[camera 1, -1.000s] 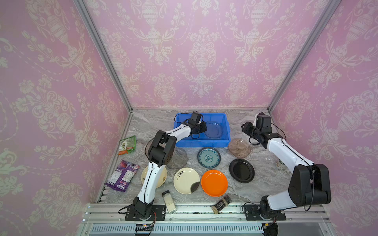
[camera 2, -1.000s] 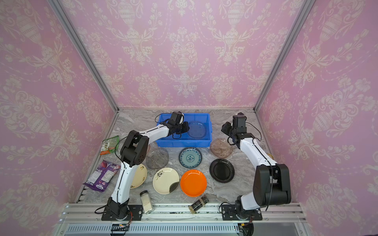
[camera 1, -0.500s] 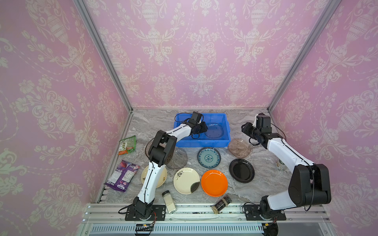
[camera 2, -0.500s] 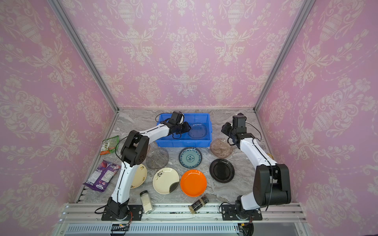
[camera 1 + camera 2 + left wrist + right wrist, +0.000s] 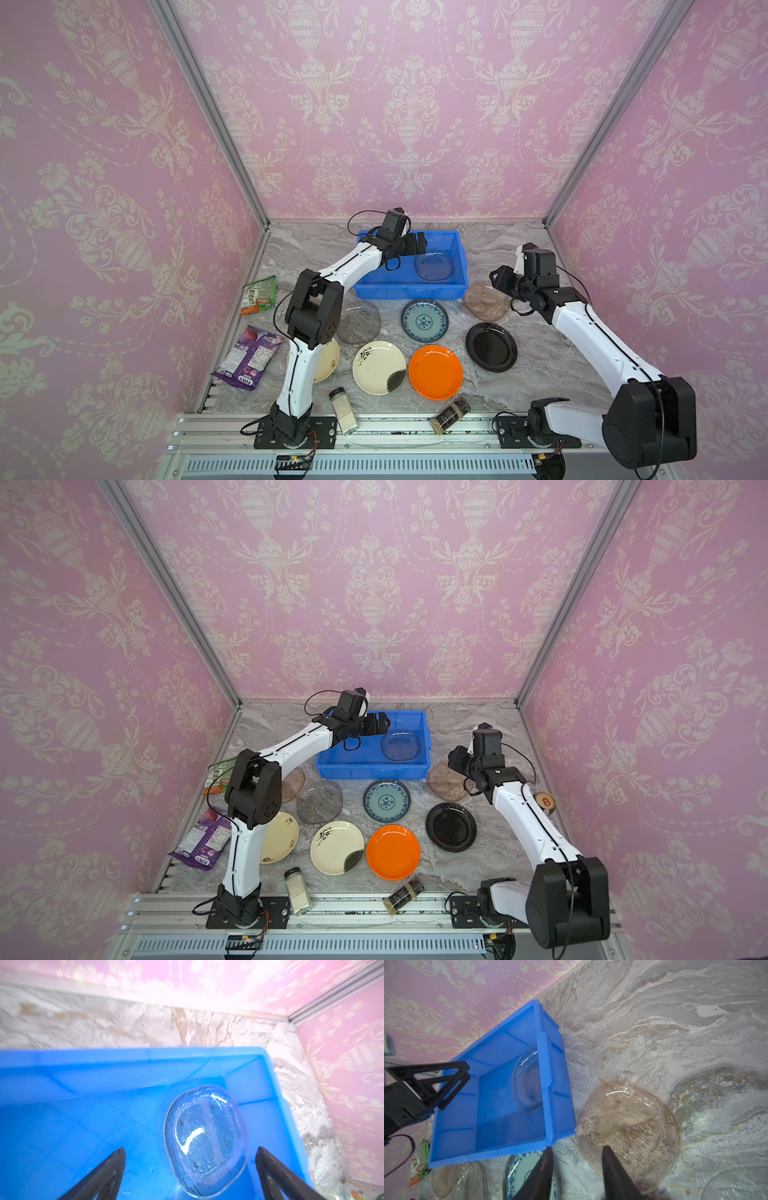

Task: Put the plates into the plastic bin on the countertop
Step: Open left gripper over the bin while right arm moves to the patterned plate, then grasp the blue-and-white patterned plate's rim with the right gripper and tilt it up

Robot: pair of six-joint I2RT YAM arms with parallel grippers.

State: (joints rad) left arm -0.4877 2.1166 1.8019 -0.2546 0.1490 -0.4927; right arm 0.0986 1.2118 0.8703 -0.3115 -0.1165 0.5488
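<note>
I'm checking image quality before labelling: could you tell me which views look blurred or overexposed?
Left wrist view: smeared, wall blown out white, glare on the clear plate. Right wrist view: sharp, pinkish plate crisp. Both top views: sharp, evenly lit.

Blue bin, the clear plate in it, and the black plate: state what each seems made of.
Blue bin: opaque moulded plastic, mild sheen, ribbed rim. Clear plate: transparent glass or clear plastic; the blue floor shows through, with sharp highlights. Black plate: glossy glazed ceramic or melamine, cannot tell which; bright reflections.
</note>
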